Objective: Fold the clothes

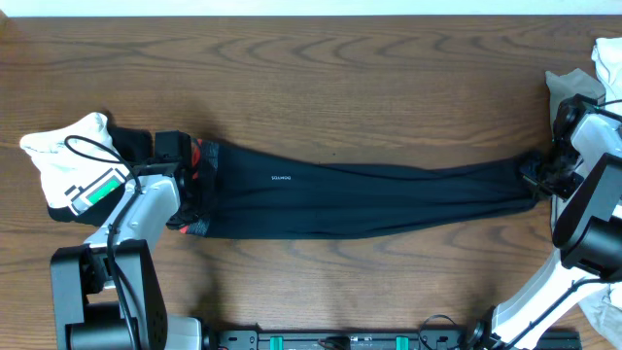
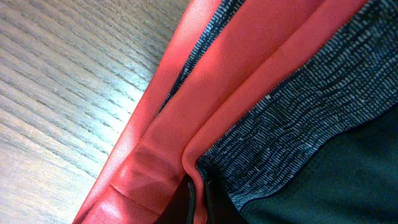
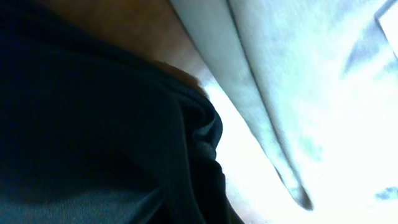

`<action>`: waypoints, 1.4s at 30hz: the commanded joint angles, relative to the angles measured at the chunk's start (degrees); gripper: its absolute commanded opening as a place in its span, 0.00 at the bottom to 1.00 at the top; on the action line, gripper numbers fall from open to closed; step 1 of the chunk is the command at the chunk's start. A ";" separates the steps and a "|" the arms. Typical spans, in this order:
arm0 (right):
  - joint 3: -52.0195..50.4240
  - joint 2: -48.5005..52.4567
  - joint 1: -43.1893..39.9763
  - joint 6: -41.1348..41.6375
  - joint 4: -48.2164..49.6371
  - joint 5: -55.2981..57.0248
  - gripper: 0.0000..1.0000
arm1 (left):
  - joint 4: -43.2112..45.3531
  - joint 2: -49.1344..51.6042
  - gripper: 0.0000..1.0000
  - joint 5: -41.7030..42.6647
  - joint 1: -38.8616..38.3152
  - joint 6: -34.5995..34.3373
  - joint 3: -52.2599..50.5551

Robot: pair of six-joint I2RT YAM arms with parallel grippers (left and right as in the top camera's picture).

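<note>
The black long pants (image 1: 369, 190) lie stretched flat across the wooden table, with the tiny white logo (image 1: 281, 178) facing up. The grey-and-red waistband (image 1: 201, 165) is at the left and the leg ends (image 1: 520, 175) at the right. My left gripper (image 1: 185, 190) is on the waistband. In the left wrist view its fingers (image 2: 199, 202) are shut on a red fold of the waistband (image 2: 249, 56). My right gripper (image 1: 539, 177) is at the leg ends. The right wrist view shows bunched black fabric (image 3: 186, 155) at the jaws; the fingertips are hidden.
A white cloth lies left of the waistband, under the left arm. Pale grey-beige and white garments (image 1: 583, 83) lie at the right edge, and pale fabric shows in the right wrist view (image 3: 292, 93). Bare wood (image 1: 321, 87) lies behind the pants.
</note>
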 commanded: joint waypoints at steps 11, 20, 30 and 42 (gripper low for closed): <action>-2.01 -0.33 -1.20 -0.98 -0.24 0.31 0.22 | -2.34 2.95 0.06 -5.40 0.74 4.50 -3.48; -1.99 -16.81 -1.11 -3.76 0.33 -0.96 0.37 | -2.95 2.91 0.06 -5.38 0.74 5.46 -3.48; -1.99 -31.87 4.46 -14.38 5.03 -19.02 0.37 | -3.06 2.91 0.06 -3.45 0.74 5.46 -3.48; -2.60 -27.02 28.15 -44.68 5.57 -28.17 0.14 | -3.13 2.91 0.06 -3.48 0.74 5.46 -3.48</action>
